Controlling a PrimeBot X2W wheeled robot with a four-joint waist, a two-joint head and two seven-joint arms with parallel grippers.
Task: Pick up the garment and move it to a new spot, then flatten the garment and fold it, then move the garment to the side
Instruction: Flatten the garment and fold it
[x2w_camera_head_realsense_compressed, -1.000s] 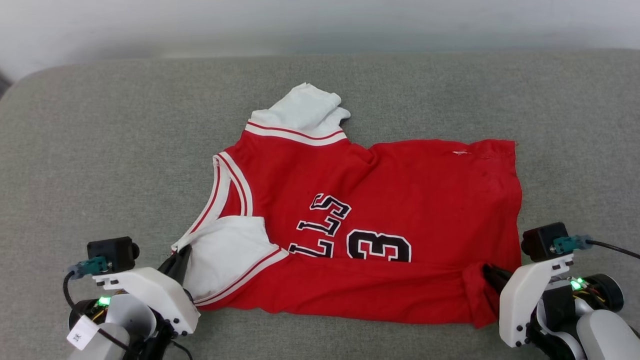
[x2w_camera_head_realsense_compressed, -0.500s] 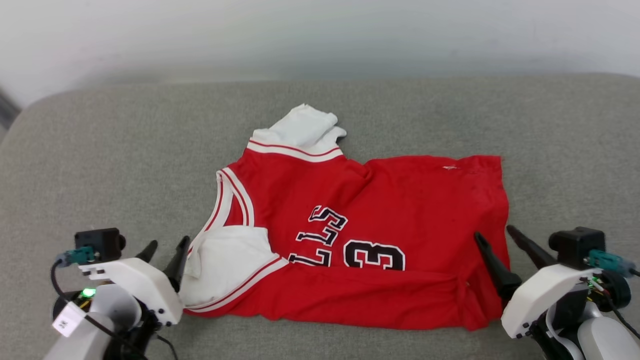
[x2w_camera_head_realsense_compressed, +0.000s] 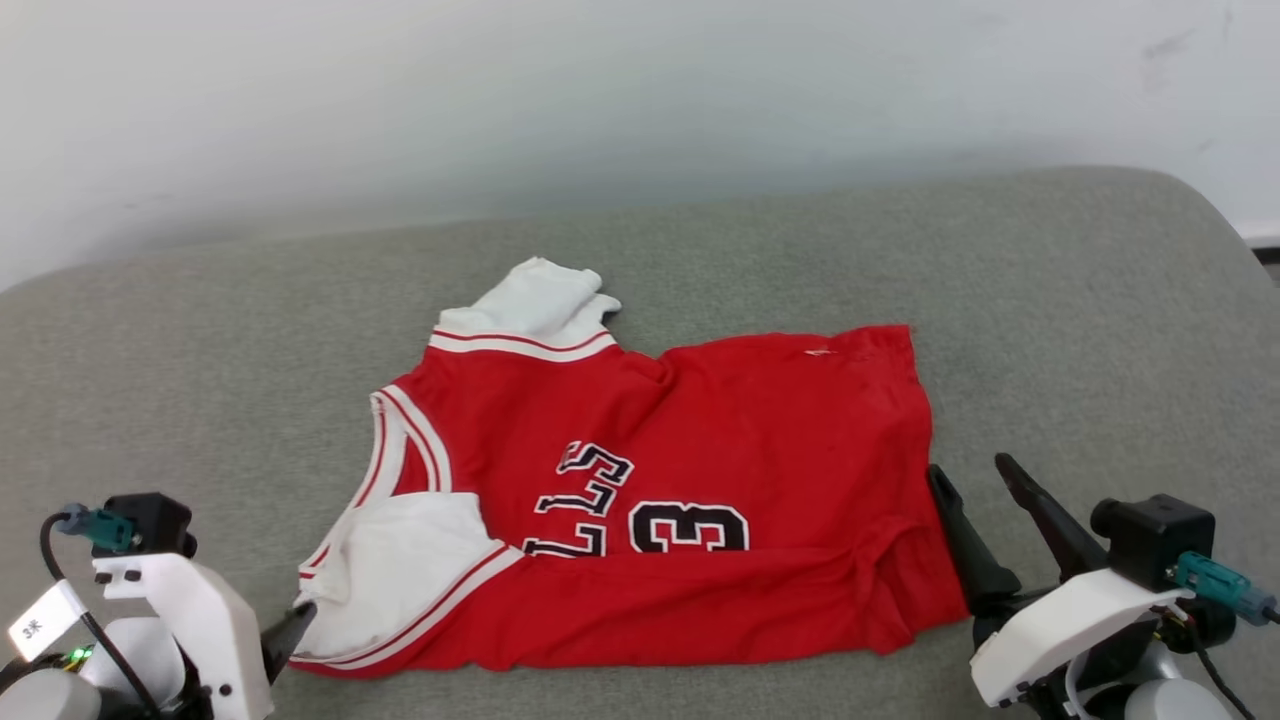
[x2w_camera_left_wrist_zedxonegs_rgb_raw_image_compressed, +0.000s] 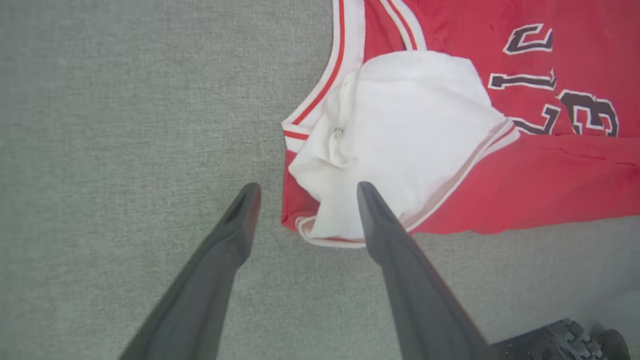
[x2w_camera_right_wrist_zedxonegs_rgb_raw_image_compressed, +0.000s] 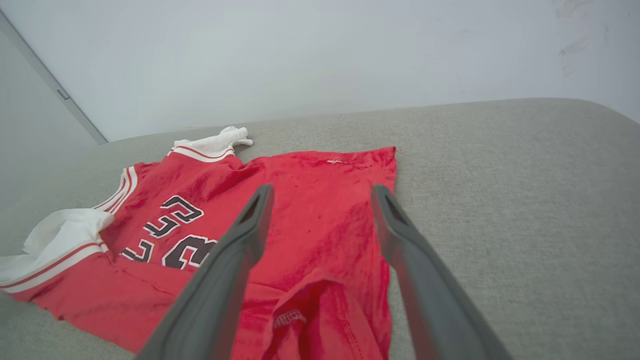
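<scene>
Head view: jersey (x2w_camera_head_realsense_compressed: 700, 470) spread mid-cushion (x2w_camera_head_realsense_compressed: 1080, 330), collar left, hem right. Near long edge doubled over toward far, hiding lower half of number. Far sleeve bunched at far left. Near sleeve (x2w_camera_left_wrist_zedxonegs_rgb_raw_image_compressed: 400, 140) lying on chest at near left corner, rumpled.

Left tool (x2w_camera_left_wrist_zedxonegs_rgb_raw_image_compressed: 307, 187) apart, empty, poised at near left corner: one finger over sleeve edge, other over bare cushion. Right tool (x2w_camera_head_realsense_compressed: 968, 467) apart, empty, just beside hem at near right corner, fingers pointing far. From right wrist view, one finger over red cloth, other over cushion. Nothing clamped on either side.

Step, as judged: folding. First lengthwise fold looks laid, side move not yet done. Small pucker at near right hem, so not fully flat.

Next move likely needs:
- smoothing pucker and near sleeve first;
- fresh pinches catching both layers, not top one alone;
- lifting both ends evenly so laid fold keeps from slipping;
- tucking far sleeve in before any fold across.
</scene>
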